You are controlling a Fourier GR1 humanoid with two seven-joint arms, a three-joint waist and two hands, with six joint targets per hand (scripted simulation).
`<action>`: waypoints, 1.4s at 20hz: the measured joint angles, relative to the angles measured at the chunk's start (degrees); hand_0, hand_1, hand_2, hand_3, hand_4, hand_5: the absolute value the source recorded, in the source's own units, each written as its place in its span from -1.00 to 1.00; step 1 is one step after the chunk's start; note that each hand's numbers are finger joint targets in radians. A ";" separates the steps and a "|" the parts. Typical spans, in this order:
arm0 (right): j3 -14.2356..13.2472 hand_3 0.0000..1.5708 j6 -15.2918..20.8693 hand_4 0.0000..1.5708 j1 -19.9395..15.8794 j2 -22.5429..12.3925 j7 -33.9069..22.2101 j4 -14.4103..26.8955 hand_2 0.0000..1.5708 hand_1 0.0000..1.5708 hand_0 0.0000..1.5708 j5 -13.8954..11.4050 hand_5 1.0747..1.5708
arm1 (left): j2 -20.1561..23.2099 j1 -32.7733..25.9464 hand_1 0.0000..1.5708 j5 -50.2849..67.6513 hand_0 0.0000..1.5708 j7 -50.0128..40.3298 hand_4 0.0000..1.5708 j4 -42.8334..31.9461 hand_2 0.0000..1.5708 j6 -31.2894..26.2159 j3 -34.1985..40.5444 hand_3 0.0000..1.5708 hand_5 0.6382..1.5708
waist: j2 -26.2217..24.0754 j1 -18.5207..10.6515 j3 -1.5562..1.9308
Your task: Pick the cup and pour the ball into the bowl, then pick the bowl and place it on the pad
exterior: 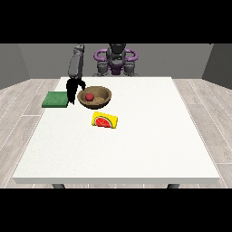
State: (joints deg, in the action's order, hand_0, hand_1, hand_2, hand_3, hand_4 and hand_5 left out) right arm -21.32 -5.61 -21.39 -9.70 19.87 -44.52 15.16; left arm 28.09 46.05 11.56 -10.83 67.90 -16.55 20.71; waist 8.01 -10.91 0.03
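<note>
Red, the small ball (89, 96) already lies inside the brown wooden bowl (102, 100), near the table's (136, 149) far left corner. The pouring seems done; the yellow cup with a watermelon picture (105, 121) lies on its side just in front of the bowl. The hand at the view's left (72, 90) hangs at the bowl's left rim; whether its fingers pinch the rim I cannot tell. The bowl is not yet on the green pad (55, 99).

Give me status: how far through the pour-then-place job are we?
Done: the red ball lies in the wooden bowl. In hand: the hand at the view's left hangs at the bowl's rim, beside the green pad; its grasp is unclear. Left: the bowl sits on the table, not on the pad.
</note>
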 measured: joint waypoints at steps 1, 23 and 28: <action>-0.44 -1.00 -0.24 -0.33 -1.17 -0.63 0.83 1.60 -1.00 -1.00 -1.00 0.18 0.93 | -0.08 0.16 -1.00 0.30 -1.00 -0.41 0.29 1.02 -1.00 0.35 -0.08 -1.00 0.93 | 0.70 -0.13 0.03; -0.84 0.00 5.21 0.07 -8.28 -0.89 11.61 11.78 1.00 1.00 1.00 -0.79 0.66 | 7.04 -3.57 -1.00 8.01 -1.00 -2.04 0.30 7.55 -1.00 -3.96 4.43 -1.00 0.92 | 5.42 -1.02 -1.65; -0.13 0.95 9.82 0.18 -5.35 -2.95 12.14 10.47 1.00 1.00 1.00 -2.92 0.76 | 7.84 -3.00 -1.00 9.45 -1.00 -2.43 0.39 8.02 -1.00 -4.29 5.46 -1.00 0.88 | 6.18 -2.18 -2.45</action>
State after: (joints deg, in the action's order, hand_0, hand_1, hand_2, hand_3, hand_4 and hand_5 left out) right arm -21.45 4.22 -26.74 -12.65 32.01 -34.05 12.23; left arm 35.93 43.06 21.01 -13.26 75.92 -20.84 26.17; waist 14.19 -13.09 -2.42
